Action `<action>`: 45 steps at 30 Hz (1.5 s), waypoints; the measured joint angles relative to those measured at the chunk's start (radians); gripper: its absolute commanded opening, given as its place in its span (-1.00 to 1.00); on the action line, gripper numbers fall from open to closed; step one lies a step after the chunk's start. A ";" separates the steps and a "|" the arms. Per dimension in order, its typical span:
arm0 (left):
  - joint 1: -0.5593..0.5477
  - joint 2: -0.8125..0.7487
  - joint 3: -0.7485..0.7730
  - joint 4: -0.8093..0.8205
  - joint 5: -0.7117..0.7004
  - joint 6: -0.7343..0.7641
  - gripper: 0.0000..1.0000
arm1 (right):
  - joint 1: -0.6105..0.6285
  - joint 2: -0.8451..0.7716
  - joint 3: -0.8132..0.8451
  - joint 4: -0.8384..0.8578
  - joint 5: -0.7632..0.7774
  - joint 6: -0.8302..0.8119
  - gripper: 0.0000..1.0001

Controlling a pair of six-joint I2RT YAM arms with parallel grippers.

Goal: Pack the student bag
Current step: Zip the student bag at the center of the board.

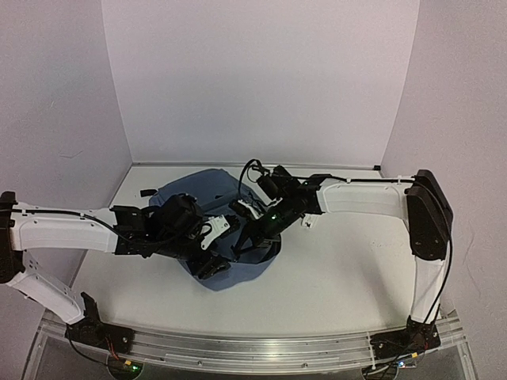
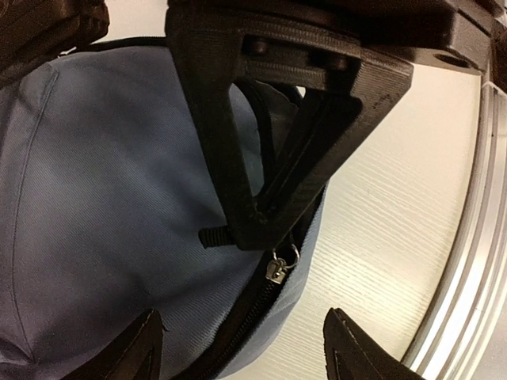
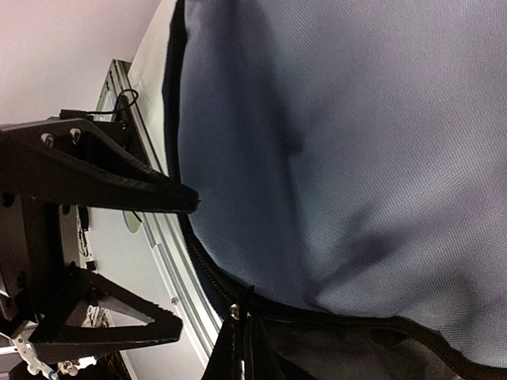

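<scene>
Student bag [image 1: 204,186]: soft slate-blue fabric backpack, lying flat on the pale tabletop [image 1: 341,261], centre of the overhead view, under both arms. Right claw [image 2: 253,231], centre of the left-wrist view: closed, pinching the pull of the dark zipper [image 2: 257,309], probably to slide it. Left claw [image 2: 242,332], bottom of frame: spread, empty, apparently lined up for the bag's edge.

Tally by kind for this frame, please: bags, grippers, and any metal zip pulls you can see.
student bag: 1
grippers: 2 (left gripper, open; right gripper, shut at the bag's zip line)
metal zipper pull: 1, seen in both wrist views
Total: 4
</scene>
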 measured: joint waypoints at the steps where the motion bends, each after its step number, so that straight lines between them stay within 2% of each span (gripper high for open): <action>1: -0.002 0.008 0.013 -0.010 -0.012 0.009 0.33 | 0.000 -0.002 0.000 0.003 -0.001 0.001 -1.00; 3: -0.007 0.033 0.044 -0.032 -0.042 0.033 0.27 | 0.000 -0.007 0.000 0.006 -0.003 0.002 -1.00; 8: -0.028 0.132 0.100 -0.092 -0.113 0.073 -0.37 | -0.011 -0.010 -0.009 0.006 -0.002 0.007 -1.00; 12: -0.053 0.193 0.130 -0.146 -0.168 0.092 -0.64 | -0.032 -0.017 -0.029 0.012 -0.002 0.008 -1.00; 17: -0.069 0.174 0.132 -0.190 -0.205 0.080 -0.95 | -0.054 -0.048 -0.071 0.021 -0.003 0.004 -1.00; 26: -0.077 0.094 0.117 -0.275 -0.291 0.015 -0.99 | -0.188 -0.136 -0.176 0.028 -0.001 -0.018 -1.00; 27: -0.078 0.082 0.108 -0.276 -0.299 0.009 -0.96 | -0.202 -0.137 -0.184 0.027 -0.002 -0.020 -1.00; 29: -0.079 0.052 0.089 -0.271 -0.311 0.002 -0.72 | -0.217 -0.137 -0.192 0.029 -0.013 -0.024 -1.00; 35: -0.079 -0.074 0.059 -0.342 -0.319 -0.021 0.15 | -0.216 -0.142 -0.193 0.037 -0.052 -0.018 -1.00; 38: -0.082 -0.105 0.069 -0.346 -0.306 -0.017 0.74 | -0.206 -0.142 -0.193 0.042 -0.064 -0.002 -1.00; 41: -0.095 -0.062 0.114 -0.325 -0.286 -0.010 0.88 | -0.190 -0.142 -0.193 0.053 -0.073 0.011 -1.00; 45: -0.113 0.074 0.200 -0.262 -0.251 0.010 0.88 | -0.174 -0.142 -0.193 0.061 -0.079 0.026 -1.00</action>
